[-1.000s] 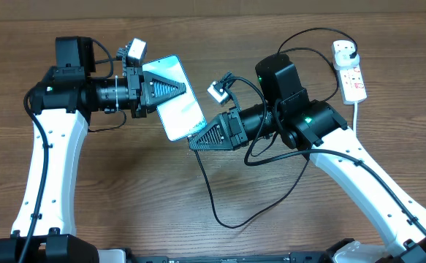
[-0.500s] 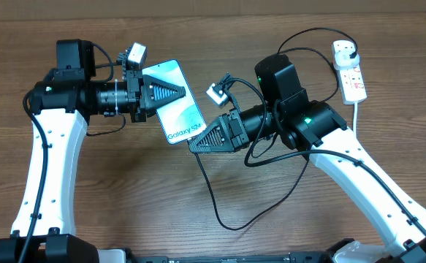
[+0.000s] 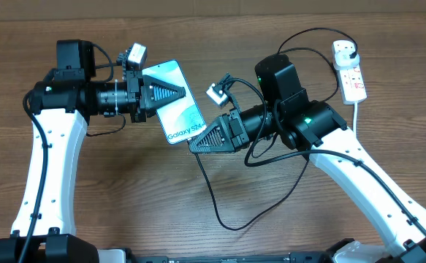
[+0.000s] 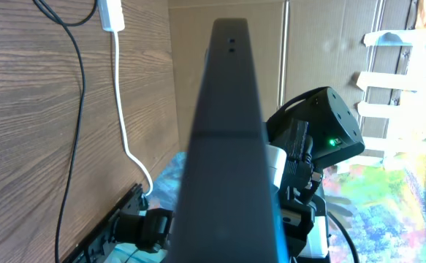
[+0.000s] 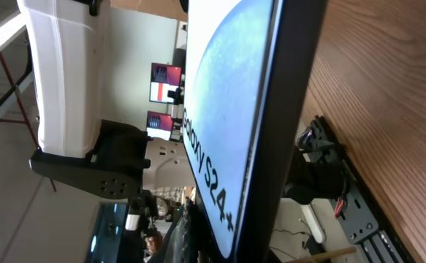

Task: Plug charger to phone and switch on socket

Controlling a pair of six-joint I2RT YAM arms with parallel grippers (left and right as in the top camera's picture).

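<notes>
We see the left gripper (image 3: 172, 90) clamped on the Galaxy S24 phone (image 3: 189, 115), held aloft at 10 o'clock from centre. The right gripper (image 3: 196, 143) meets the phone's 5 o'clock corner, and we cannot tell its grip. The charger (image 3: 234, 228) apparently trails from it toward 6 o'clock, and the socket (image 3: 351, 73) lies at 2 o'clock.

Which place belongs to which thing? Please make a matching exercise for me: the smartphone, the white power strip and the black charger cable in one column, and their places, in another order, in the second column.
Things
1. slim smartphone with a light blue screen
2. small white oblong power strip
3. long thin black charger cable

Places
A. loops across the wooden table, near the right arm
B. gripped in the left hand
C. lies at the far right side of the table

Right pairs: 1-B, 2-C, 3-A
</notes>
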